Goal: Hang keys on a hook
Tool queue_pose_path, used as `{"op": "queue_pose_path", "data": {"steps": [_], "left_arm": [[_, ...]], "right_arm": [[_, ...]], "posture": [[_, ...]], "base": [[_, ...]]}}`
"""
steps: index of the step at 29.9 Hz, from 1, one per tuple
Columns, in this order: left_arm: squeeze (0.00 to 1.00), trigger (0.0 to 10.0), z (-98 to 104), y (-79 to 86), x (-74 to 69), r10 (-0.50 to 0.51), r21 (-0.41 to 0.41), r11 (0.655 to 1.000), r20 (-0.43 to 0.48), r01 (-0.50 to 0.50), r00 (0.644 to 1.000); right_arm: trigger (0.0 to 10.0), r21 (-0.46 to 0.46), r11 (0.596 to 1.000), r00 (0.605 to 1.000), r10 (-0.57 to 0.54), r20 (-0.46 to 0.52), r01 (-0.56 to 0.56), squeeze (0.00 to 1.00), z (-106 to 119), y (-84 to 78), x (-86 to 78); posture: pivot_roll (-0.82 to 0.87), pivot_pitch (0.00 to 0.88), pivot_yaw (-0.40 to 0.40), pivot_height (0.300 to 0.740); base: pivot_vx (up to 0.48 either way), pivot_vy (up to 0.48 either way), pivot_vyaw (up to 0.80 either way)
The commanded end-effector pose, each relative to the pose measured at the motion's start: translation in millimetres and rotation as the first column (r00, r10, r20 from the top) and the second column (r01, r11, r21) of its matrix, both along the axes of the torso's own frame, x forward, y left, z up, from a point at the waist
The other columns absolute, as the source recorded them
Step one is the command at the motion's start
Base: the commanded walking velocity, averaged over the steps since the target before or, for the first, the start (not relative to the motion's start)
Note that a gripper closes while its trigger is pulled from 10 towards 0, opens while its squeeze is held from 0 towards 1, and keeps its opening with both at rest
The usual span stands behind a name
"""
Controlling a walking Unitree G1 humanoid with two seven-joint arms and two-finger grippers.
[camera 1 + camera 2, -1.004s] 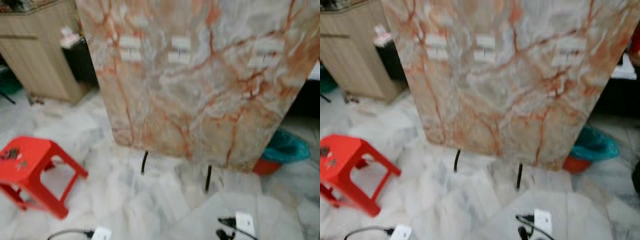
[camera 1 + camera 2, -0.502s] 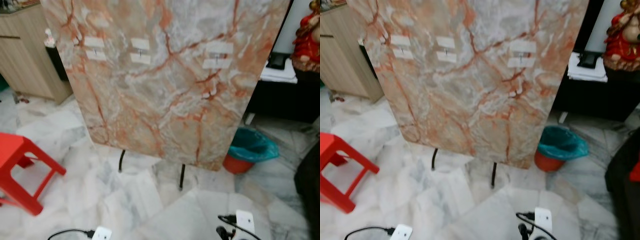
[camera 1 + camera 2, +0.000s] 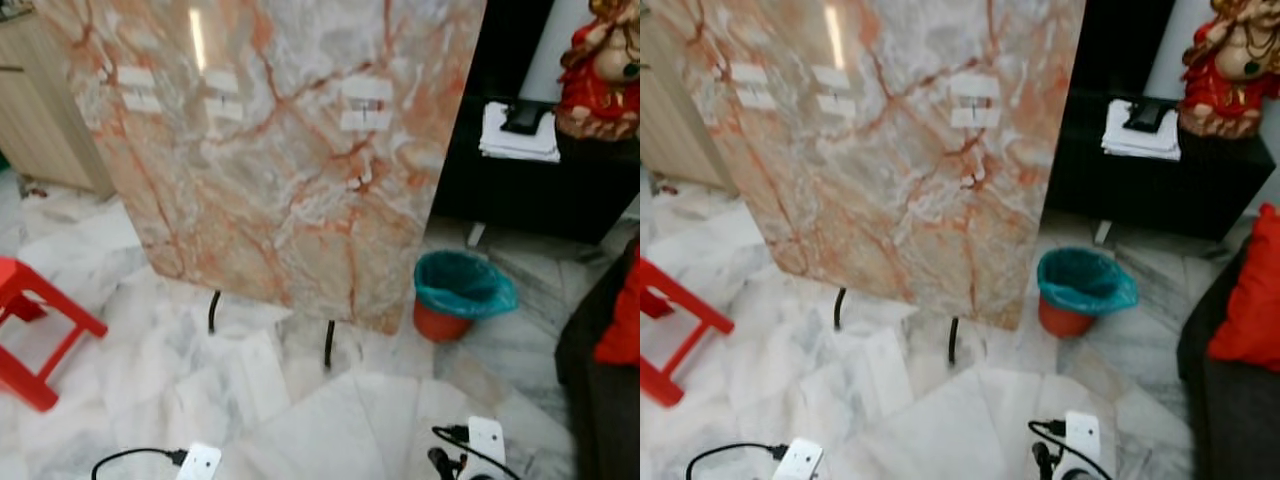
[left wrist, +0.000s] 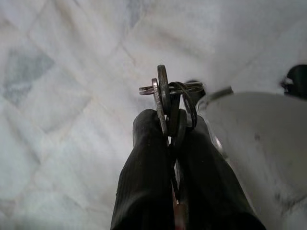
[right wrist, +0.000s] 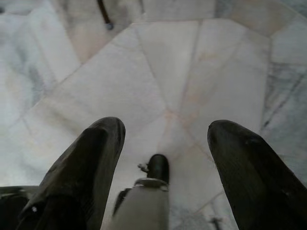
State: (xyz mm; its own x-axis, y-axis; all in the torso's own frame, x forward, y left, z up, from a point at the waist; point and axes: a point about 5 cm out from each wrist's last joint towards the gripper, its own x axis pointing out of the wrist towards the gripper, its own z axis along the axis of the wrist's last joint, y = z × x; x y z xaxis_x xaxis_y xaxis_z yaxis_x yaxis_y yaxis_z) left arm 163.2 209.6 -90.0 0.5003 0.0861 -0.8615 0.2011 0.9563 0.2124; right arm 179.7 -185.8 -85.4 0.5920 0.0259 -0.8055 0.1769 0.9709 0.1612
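Keys: a bunch of flat silver metal keys on a wire ring (image 4: 168, 98) is pinched between the two black fingers of the left pincer (image 4: 169, 125), which hangs low over the pale veined marble floor (image 3: 300, 400); the ring and key heads stick out past the fingertips.
Left pincer: closed narrow on the keys, gripping the blades edge-on.
Right pincer: (image 5: 165, 132) spread wide with nothing between its fingers, pointing down at the floor tiles; idle.
Board: a tall slab patterned in orange-veined marble (image 3: 270, 150) leans on thin black legs (image 3: 328, 345), standing on the floor ahead of the robot.
Hooks: small white adhesive pads near the board's top edge, one toward its right edge (image 3: 365, 103), one about the middle (image 3: 222, 95) and one toward its left edge (image 3: 133, 88); each seems to carry a small hook, too small to make out clearly.
Nearby: a red plastic stool (image 3: 35, 330) at the left, a red bin lined with a teal bag (image 3: 455, 295) just beside the board's lower right corner, white parts of the robot's own arms with black cords (image 3: 478, 445) low in view.
Step in hand: judged as the approach to the board, keys not yet raised.
Doing it well: square up to one pad, lift the left arm so the protruding ring faces the hook, slide the ring over the tip, and only then let the fingers part.
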Motion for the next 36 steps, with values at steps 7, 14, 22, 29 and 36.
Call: {"op": "queue_pose_path", "data": {"steps": [7,14,22,29,36], "left_arm": [[0.00,10.0,0.2,2.9,-0.7,0.013,-0.009,1.000,-0.002,-0.013,1.000],[0.00,10.0,-0.3,1.7,-1.4,0.009,-0.010,1.000,-0.006,-0.009,1.000],[0.00,10.0,-0.5,2.8,-2.6,0.008,-0.009,1.000,-0.007,-0.008,1.000],[0.00,10.0,-0.6,2.4,-2.5,0.006,-0.009,1.000,-0.005,-0.006,1.000],[0.00,10.0,3.0,3.4,4.8,0.006,0.022,1.000,0.035,-0.007,0.999]], "right_arm": [[10.0,0.012,1.000,1.000,-0.015,-0.010,0.015,0.00,-1.3,1.7,-1.9],[10.0,0.010,1.000,1.000,-0.002,-0.015,0.002,0.00,-1.2,2.0,-1.6],[10.0,0.010,1.000,1.000,-0.007,-0.008,0.007,0.00,-0.9,2.0,-1.0],[10.0,0.010,1.000,1.000,-0.011,-0.008,0.011,0.00,-0.8,1.4,-0.9],[10.0,0.014,1.000,1.000,-0.007,-0.008,0.007,0.00,-0.6,0.9,-0.8]], "posture": [[0.05,0.036,-0.010,0.740],[0.04,0.040,-0.010,0.740],[0.04,0.035,-0.010,0.740],[0.04,0.032,-0.013,0.740],[0.04,0.032,-0.017,0.740]], "base": [[0.300,0.000,0.00],[0.385,0.000,-0.52],[0.395,0.000,0.00],[0.394,0.000,0.00],[0.052,0.000,-0.23]]}}
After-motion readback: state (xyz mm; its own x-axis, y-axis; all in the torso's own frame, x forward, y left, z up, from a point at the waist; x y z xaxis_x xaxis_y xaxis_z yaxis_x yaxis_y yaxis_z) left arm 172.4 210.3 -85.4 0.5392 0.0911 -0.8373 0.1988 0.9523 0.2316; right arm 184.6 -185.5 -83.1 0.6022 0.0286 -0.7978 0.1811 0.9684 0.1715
